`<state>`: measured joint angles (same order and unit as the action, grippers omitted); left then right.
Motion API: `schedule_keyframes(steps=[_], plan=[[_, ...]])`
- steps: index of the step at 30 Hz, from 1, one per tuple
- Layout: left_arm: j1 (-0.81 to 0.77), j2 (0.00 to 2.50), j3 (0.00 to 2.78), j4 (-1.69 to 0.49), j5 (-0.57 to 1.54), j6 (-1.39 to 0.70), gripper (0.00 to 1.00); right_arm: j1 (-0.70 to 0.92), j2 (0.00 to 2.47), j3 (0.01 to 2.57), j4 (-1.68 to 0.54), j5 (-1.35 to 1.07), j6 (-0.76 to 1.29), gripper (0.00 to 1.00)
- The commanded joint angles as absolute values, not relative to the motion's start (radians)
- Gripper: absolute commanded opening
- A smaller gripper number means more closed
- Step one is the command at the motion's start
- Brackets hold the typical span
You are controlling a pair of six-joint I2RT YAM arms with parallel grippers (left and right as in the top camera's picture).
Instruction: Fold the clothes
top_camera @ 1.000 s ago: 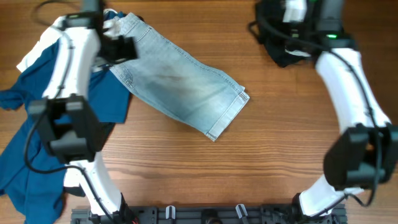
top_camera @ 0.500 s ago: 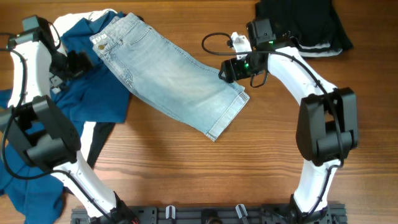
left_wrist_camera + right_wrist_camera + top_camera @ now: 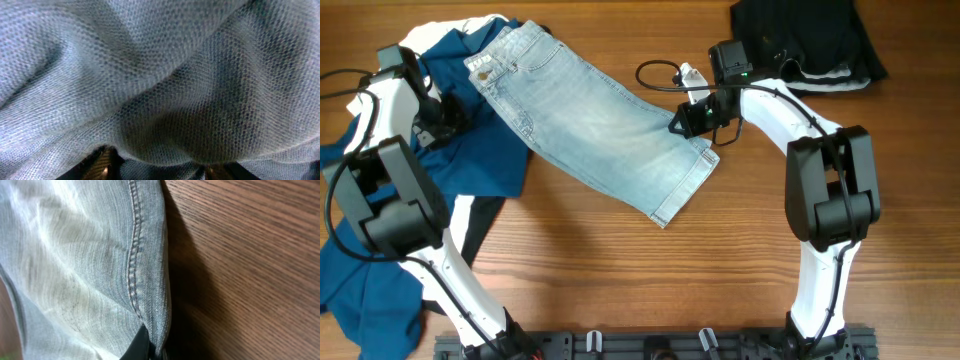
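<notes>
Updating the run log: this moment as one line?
right gripper: jaws shut on denim shorts side edge | left gripper: at blue garment, jaws unclear

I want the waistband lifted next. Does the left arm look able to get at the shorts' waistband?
Probably yes: the left pincer sits on the navy garment close beside the denim shorts, whose waistband lies uncovered, nothing between them.

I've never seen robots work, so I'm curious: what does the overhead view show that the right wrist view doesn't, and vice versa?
Only overhead: the whole shorts, a navy garment, a black garment and the left pincer. Only right wrist: the seam stitching up close, with the right pincer shut on the shorts' edge. Both: the denim and the wooden table.
</notes>
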<state>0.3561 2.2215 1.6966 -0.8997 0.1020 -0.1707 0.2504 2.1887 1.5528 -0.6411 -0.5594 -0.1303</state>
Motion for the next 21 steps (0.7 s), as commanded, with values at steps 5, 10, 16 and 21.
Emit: schedule_keyframes(steps=[5, 10, 16, 21], plan=[[0.543, 2.288, 1.682, -0.863, 0.031, -0.173, 0.53, 0.083, 2.033, 1.607, -0.773, -0.458, -0.076, 0.04], [0.711, 2.288, 1.682, -0.876, 0.032, -0.164, 0.51, 0.002, 2.021, 1.607, -0.89, -0.377, -0.103, 0.04], [0.725, 2.248, 1.687, -0.899, 0.171, -0.165, 0.77, 0.072, 2.011, 1.811, -0.973, -0.388, -0.216, 0.99], [0.587, 2.043, 1.697, -0.908, 0.174, -0.108, 0.9, 0.25, 2.041, 1.907, -0.74, -0.269, -0.233, 1.0]])
